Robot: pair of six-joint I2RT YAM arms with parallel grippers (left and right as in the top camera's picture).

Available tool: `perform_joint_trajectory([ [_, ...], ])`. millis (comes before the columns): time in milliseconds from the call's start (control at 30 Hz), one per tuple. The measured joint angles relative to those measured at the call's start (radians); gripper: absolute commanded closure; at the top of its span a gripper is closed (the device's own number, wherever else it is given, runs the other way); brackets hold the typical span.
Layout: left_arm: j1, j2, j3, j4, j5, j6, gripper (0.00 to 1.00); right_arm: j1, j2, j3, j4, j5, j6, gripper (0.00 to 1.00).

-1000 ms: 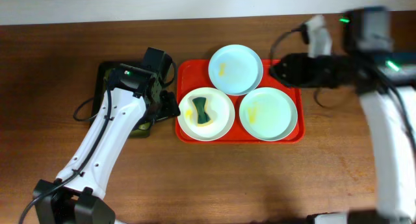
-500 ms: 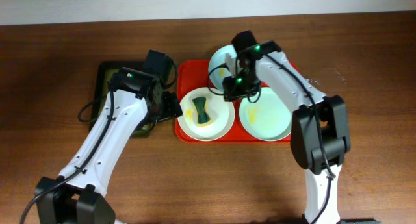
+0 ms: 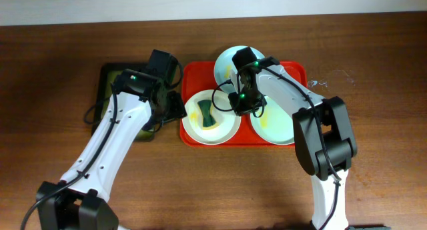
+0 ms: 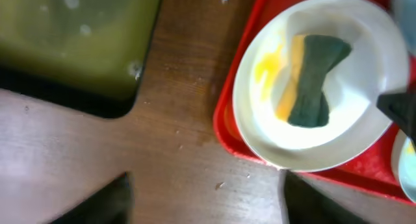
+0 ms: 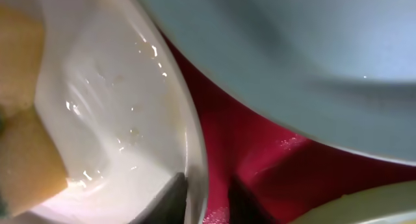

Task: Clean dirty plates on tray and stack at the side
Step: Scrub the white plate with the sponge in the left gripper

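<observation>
While the right gripper [image 5: 207,199] straddles the rim of the round white plate [image 3: 211,117], jaws parted, on the large red plastic tray [image 3: 191,79], gripping seems the step; next, pinch and lift. Left gripper [image 4: 201,201] hovers open beside it.

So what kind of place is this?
Probably a robot lab set up for dishwashing practice: a wooden table, a red tray of smeared plates, and two robot arms. No sink shows.

three plates [image 3: 212,117], one red tray [image 3: 293,71], one olive tray [image 3: 109,78], one green-and-yellow sponge [image 3: 206,115], two arms.
</observation>
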State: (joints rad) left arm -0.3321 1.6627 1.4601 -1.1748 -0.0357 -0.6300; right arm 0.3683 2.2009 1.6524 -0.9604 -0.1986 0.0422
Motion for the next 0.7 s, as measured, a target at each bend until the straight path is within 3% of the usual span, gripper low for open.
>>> perform_joint_trajectory([
  [33,-0.005,0.001,-0.002,0.027,0.006,0.0,0.52,0.0,0.0,0.0,-0.001,-0.001,0.003,0.89],
  [100,-0.041,0.021,-0.002,0.093,0.037,-0.004,0.46,0.0,0.0,0.0,-0.004,-0.005,0.002,0.89],
  [167,-0.072,0.071,-0.002,0.159,0.055,-0.006,0.46,0.0,0.0,0.0,-0.008,-0.009,0.007,0.89],
  [367,-0.092,0.296,-0.006,0.391,0.143,-0.007,0.42,0.0,0.0,0.0,-0.028,-0.015,0.011,0.89],
  [533,-0.092,0.414,-0.005,0.447,0.172,-0.006,0.62,0.0,0.0,0.0,-0.028,-0.016,0.011,0.89],
  [633,-0.092,0.42,-0.005,0.455,0.183,-0.008,1.0,0.0,0.0,0.0,-0.03,-0.016,0.011,0.89],
  [700,-0.092,0.424,-0.004,0.458,0.185,-0.004,1.0,0.0,0.0,0.0,-0.03,-0.016,0.011,0.88],
])
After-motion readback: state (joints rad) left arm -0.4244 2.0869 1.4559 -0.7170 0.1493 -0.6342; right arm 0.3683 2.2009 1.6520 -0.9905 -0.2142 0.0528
